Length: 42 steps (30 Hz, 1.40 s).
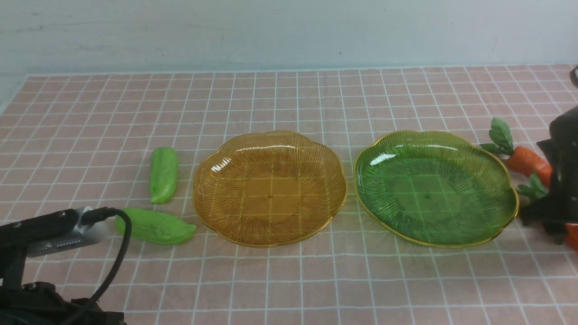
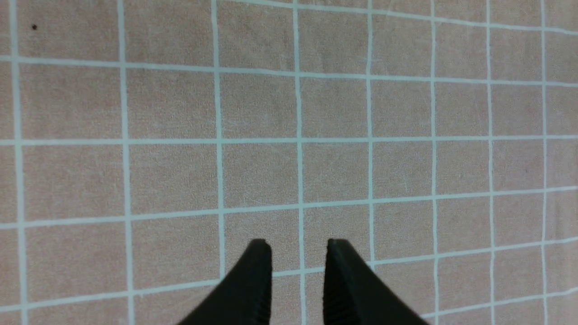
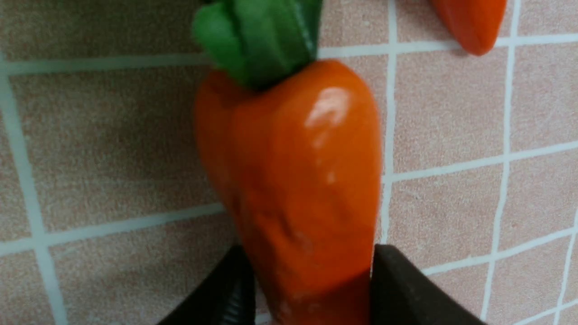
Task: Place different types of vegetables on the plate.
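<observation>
Two orange carrots with green tops lie right of the green plate [image 1: 505,180]. My right gripper [image 3: 307,253] has its fingers pressed on both sides of the nearer carrot [image 3: 293,180], which rests on the cloth. In the front view that gripper [image 1: 560,189] hides most of this carrot [image 1: 572,235]. The other carrot [image 1: 526,160] lies just beyond; only its tip [image 3: 469,22] shows in the right wrist view. Two green cucumbers [image 1: 164,174] [image 1: 156,225] lie left of the amber plate [image 1: 216,180]. My left gripper [image 2: 298,246] hangs over bare cloth, jaws slightly apart and empty.
Both plates hold nothing. My left arm with its cable [image 1: 54,230] sits at the near left, close to the nearer cucumber. The pink checked cloth [image 1: 289,280] covers the table up to the pale wall behind.
</observation>
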Each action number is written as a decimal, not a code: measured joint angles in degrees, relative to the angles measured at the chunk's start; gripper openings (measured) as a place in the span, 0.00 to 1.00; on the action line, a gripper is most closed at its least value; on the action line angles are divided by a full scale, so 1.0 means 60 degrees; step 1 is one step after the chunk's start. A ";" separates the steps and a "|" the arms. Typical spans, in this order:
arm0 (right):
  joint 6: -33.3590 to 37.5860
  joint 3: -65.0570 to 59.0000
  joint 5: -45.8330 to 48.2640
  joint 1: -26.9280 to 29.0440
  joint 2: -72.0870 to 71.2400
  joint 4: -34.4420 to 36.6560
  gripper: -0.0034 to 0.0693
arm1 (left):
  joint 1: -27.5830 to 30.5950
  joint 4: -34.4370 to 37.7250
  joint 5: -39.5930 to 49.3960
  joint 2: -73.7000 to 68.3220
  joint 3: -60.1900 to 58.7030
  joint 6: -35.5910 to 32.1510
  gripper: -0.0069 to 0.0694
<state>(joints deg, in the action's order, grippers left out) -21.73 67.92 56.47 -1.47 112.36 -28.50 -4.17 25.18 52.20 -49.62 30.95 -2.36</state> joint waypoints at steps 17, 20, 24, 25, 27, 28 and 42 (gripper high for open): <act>0.0228 0.1614 0.1676 -0.0096 -0.1561 0.1666 0.41 | 0.0000 0.0000 -0.0009 0.0000 0.0000 0.0000 0.30; 0.0913 0.1919 0.1266 -0.0362 -0.1839 0.3056 0.41 | 0.0000 0.0000 -0.0041 0.0000 0.0000 0.0000 0.30; 0.2135 0.1987 -0.0038 -0.0999 -0.1633 0.4949 0.41 | 0.0000 0.0000 -0.0059 0.0000 0.0000 0.0000 0.30; 0.2582 0.1987 -0.0451 -0.1246 -0.1457 0.5395 0.41 | 0.0000 0.0000 -0.0059 0.0000 0.0000 0.0000 0.30; 0.3025 0.1987 -0.0794 -0.1528 -0.1133 0.5776 0.41 | 0.0000 0.0000 -0.0059 0.0000 0.0000 0.0000 0.30; 0.3178 0.1987 -0.0926 -0.1666 -0.0924 0.5921 0.41 | 0.0000 0.0000 -0.0049 0.0000 0.0000 0.0000 0.30; 0.3211 0.3448 0.0072 -0.1082 -0.0192 0.4489 0.88 | 0.0000 0.0000 -0.0042 0.0000 0.0000 0.0000 0.30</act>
<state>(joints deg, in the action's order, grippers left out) -2.46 88.61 56.91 -7.96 111.21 -1.57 -4.17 25.18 51.95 -49.62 30.95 -2.36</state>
